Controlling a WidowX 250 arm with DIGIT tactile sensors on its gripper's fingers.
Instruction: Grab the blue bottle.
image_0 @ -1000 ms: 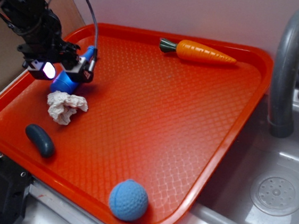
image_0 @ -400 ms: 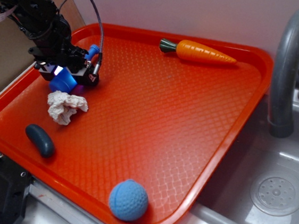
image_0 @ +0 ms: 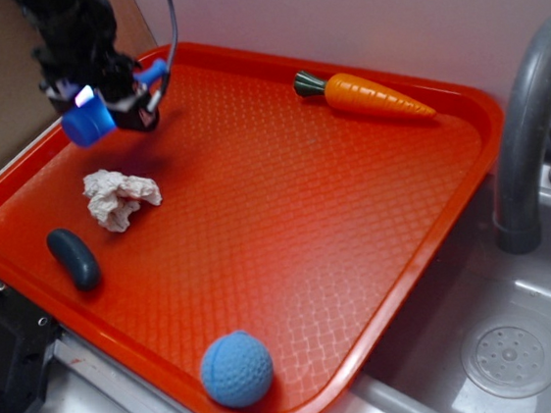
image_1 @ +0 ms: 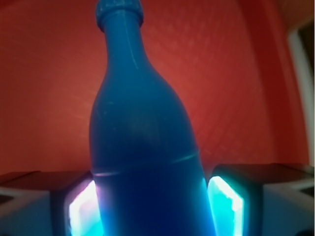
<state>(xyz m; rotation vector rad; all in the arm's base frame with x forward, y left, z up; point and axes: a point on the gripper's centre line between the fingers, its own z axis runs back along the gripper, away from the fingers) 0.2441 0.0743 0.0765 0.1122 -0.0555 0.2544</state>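
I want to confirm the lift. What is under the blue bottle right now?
Only bare orange tray shows beneath the blue bottle, which the tool holds above it. The crumpled paper lies nearer, off to one side.

The exterior view is bright and evenly lit, with soft light from above; the orange tray [image_0: 355, 208] carries a pale sheen near its front edge, beside the light blue ball [image_0: 236, 369], which casts only a faint shadow; the gripper [image_0: 107, 101] is smeared by motion blur; the wrist view is dimmer and soft (close focus), the blue bottle [image_1: 142, 147] glowing where lit pads [image_1: 226, 201] flare cyan and pink.
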